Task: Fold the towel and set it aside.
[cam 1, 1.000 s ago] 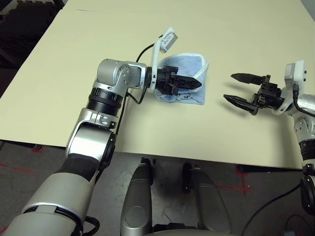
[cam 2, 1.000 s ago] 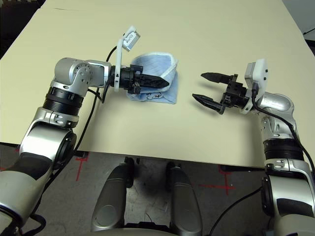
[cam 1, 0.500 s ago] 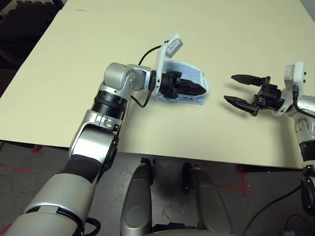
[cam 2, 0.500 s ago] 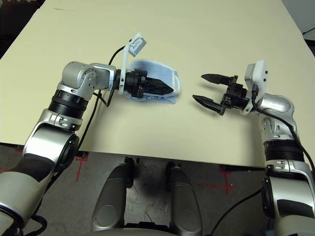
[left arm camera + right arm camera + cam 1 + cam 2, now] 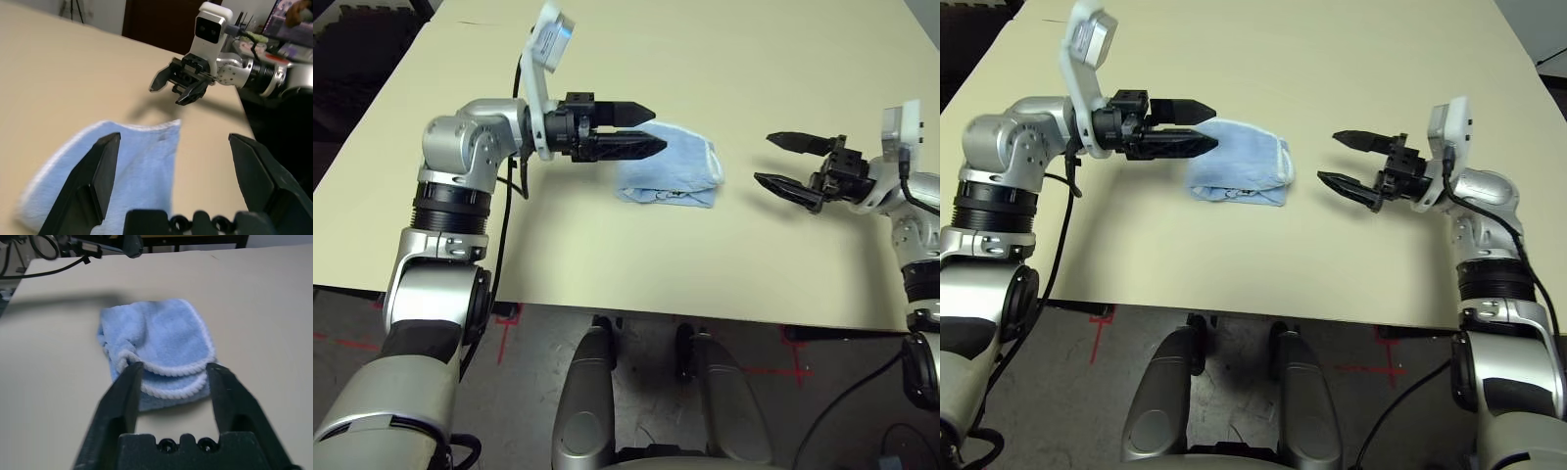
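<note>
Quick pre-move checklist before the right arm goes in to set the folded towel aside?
1. Towel folded, flat on table: ok.
2. Left gripper open, holding nothing: ok.
3. Left gripper clear of the towel: not ok, its fingertips hang over the towel's far-left corner.
4. Right gripper open, empty, facing the towel: ok.
5. Bare table between right gripper and towel: ok.
6. Fold edges aligned: cannot tell.

light-blue towel (image 5: 668, 170) with white edging, cream table (image 5: 607, 59)

Pale beige table (image 5: 607, 255); red-marked floor (image 5: 352, 323)
</note>
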